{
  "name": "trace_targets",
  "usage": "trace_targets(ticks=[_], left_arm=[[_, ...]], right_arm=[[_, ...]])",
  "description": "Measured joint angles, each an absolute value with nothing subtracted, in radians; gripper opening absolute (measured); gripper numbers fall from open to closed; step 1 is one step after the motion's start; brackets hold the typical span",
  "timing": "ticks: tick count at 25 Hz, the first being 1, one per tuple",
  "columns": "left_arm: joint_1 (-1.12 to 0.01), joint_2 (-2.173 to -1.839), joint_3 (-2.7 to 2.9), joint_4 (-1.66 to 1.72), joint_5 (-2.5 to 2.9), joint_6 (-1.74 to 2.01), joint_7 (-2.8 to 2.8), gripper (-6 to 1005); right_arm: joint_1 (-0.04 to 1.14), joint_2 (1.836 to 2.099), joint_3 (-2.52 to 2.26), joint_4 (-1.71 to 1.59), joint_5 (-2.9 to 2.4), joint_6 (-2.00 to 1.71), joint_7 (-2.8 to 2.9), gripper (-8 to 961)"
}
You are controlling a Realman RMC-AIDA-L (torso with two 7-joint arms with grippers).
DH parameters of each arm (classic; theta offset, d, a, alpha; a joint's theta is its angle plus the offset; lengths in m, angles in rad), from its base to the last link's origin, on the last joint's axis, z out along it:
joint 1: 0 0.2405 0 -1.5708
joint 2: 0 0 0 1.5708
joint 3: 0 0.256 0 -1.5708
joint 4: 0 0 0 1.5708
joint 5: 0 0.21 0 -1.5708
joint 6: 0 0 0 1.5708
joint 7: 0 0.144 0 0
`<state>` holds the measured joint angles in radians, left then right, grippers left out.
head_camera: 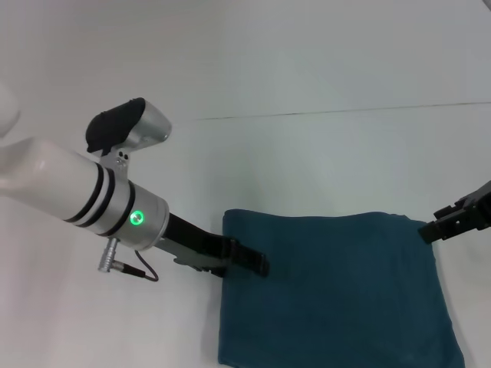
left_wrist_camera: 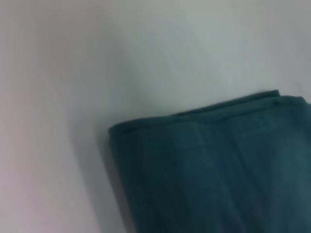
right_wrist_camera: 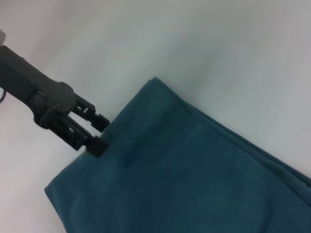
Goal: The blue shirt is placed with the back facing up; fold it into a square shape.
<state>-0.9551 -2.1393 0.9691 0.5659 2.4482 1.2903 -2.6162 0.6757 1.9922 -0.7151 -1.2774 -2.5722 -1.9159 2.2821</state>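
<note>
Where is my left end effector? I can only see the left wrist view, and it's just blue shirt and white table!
Observer: In the head view, your left end effector is at the left edge of the blue shirt.
Operator: Is it pinching the shirt?
Observer: The right wrist view shows its fingers spread apart with the tips right at the shirt's edge. As far as I can tell, it isn't clamping any cloth.
Operator: What about my other arm?
Observer: The right end effector is beside the shirt's far right corner.
</note>
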Motion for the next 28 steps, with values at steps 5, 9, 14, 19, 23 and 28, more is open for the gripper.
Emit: trace_targets(ticks=[5,9,14,19,23,28], left_arm=[[-0.965,-2.150,0.988,0.555,2.448,1.275,-2.618,861],[-0.977,-2.152,0.991,0.535,2.448,1.267,-2.618,861],[-0.983,-2.159,0.994,0.531,2.449,1.260,-2.612,860],[-0.983,-2.162,0.989,0.535,2.439,1.264,-2.573,774],[-0.982,-2.165,0.994,0.529,2.431,1.264,-2.542,700],[-0.985,-2.170,1.008,0.528,2.427,1.265,-2.533,608]], right_arm=[[0.676,1.995,-0.723,-1.279,-2.573,-1.916,2.280,547],[0.676,1.996,-0.726,-1.279,-2.573,-1.915,2.279,545],[0.673,1.996,-0.726,-1.279,-2.573,-1.913,2.279,540],[0.668,1.995,-0.726,-1.279,-2.573,-1.908,2.280,542],[0.667,1.995,-0.726,-1.279,-2.573,-1.908,2.280,541],[0.664,1.994,-0.726,-1.279,-2.574,-1.902,2.278,540]])
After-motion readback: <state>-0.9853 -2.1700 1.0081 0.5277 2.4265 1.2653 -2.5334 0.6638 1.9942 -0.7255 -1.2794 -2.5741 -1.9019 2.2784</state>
